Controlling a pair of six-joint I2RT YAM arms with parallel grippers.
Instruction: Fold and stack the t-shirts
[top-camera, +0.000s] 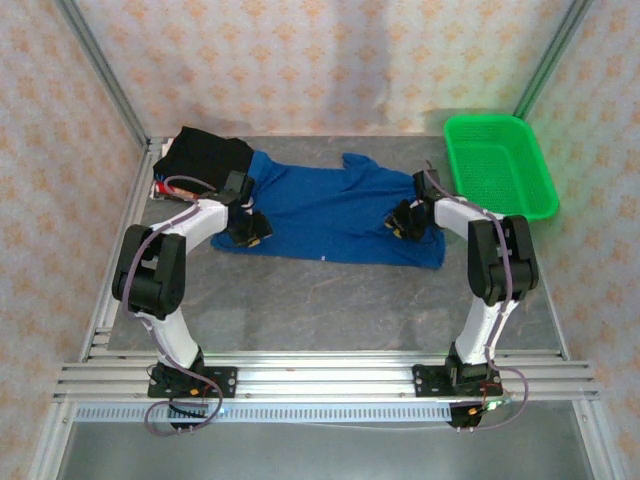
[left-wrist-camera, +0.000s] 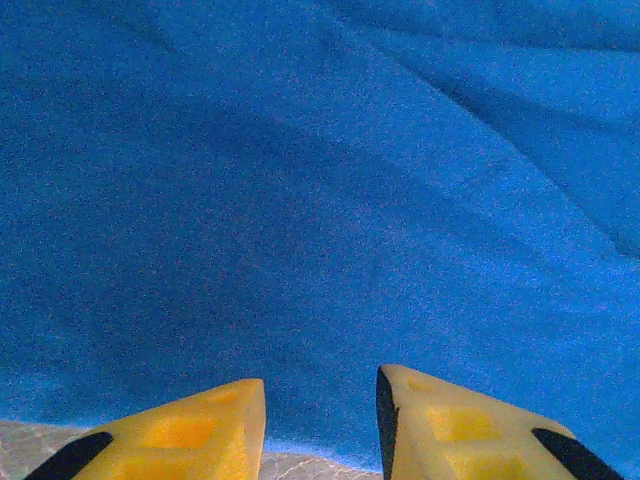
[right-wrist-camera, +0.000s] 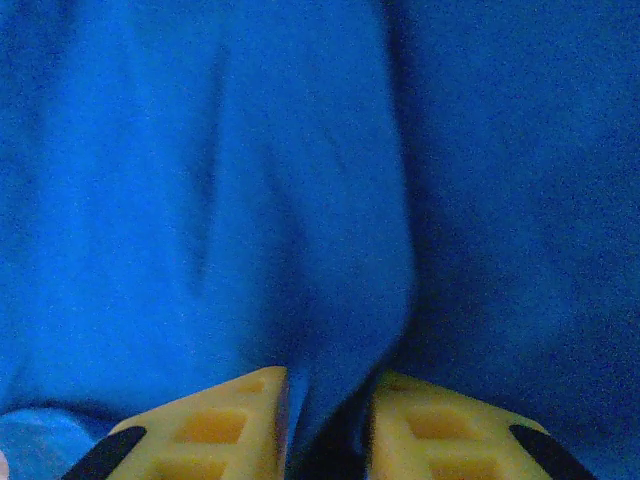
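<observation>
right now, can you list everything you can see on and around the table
blue t-shirt: 1, royal blue, spread flat across the middle of the table
black t-shirt: 1, black, far left corner, beside the blue t-shirt's left end
red cloth: 1, red, a sliver at the black t-shirt's near-left edge
basket: 1, green, far right corner
table: 1, grey
left arm: 1, white and black, near left
right arm: 1, white and black, near right
left gripper: 1, yellow fingers, at the blue t-shirt's left hem, grip unclear
right gripper: 1, yellow fingers, closing on a raised fold at the blue t-shirt's right end
</observation>
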